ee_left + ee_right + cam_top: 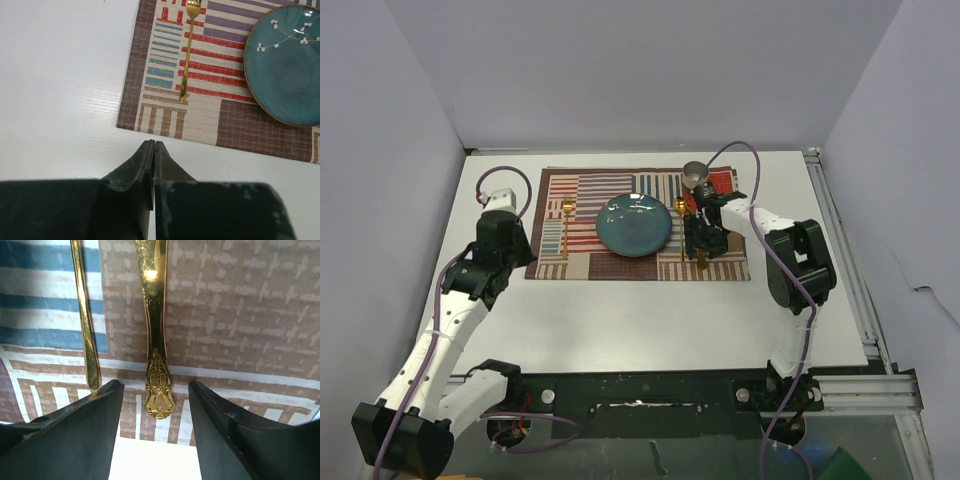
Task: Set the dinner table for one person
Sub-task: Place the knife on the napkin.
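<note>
The white dinner table [650,320] carries a striped placemat [582,190] with a blue plate [634,224] at its middle. A gold fork [565,228] lies left of the plate. My right gripper [702,255] hangs over the gold cutlery right of the plate. In the right wrist view this gripper [156,385] is open. An ornate gold handle [156,340] lies flat on the mat between its fingers, touching neither. A thinner gold handle [86,330] lies beside it. My left gripper [153,144] is shut and empty, above bare table near the placemat's near left corner.
A small metal cup [696,174] stands on the placemat's far right corner, just behind my right wrist. Grey walls close in the left, far and right sides. An aluminium rail [845,250] runs along the right edge.
</note>
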